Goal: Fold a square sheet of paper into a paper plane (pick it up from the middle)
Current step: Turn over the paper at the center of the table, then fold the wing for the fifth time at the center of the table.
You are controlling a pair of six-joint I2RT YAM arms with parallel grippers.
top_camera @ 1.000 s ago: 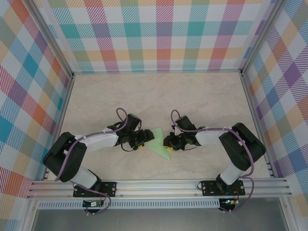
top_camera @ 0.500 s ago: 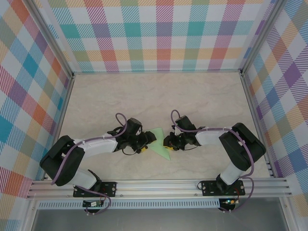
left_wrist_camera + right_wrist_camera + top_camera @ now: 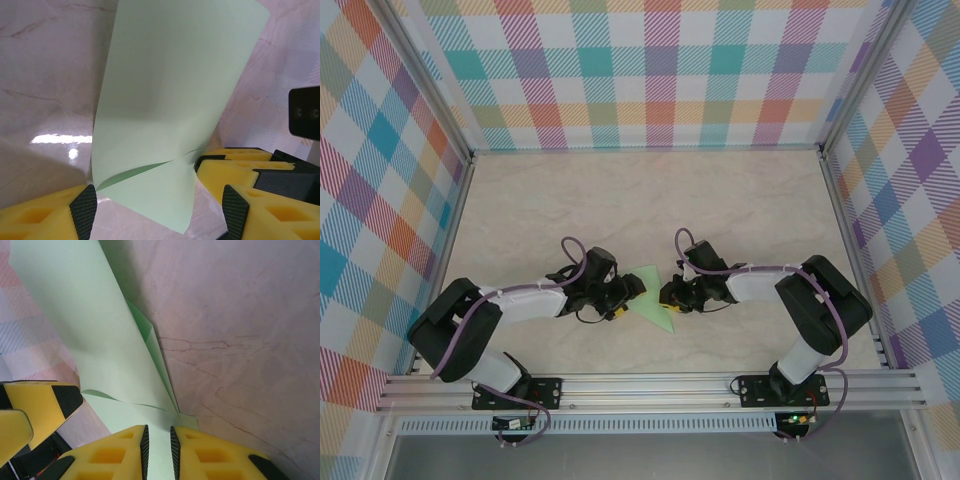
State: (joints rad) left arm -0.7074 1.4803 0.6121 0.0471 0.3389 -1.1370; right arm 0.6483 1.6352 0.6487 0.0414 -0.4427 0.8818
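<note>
My right gripper [image 3: 158, 437] pinches the paper [image 3: 651, 300], which lies mid-table [image 3: 620, 200] between my arms, folded only to a rough triangle, while my left gripper [image 3: 159, 212] gapes around a raised flap; I judge most folds are undone.

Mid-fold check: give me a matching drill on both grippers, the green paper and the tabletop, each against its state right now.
Things:
1. left gripper
2. right gripper
3. pale-green thin paper sheet
4. beige marbled tabletop

States:
A. partly folded, curling up off the surface
B. fingers wide apart, gripping nothing
C. flat, veined stone pattern, under everything else
D. fingers closed on the paper's edge

Pairs: 1-B; 2-D; 3-A; 4-C
</note>
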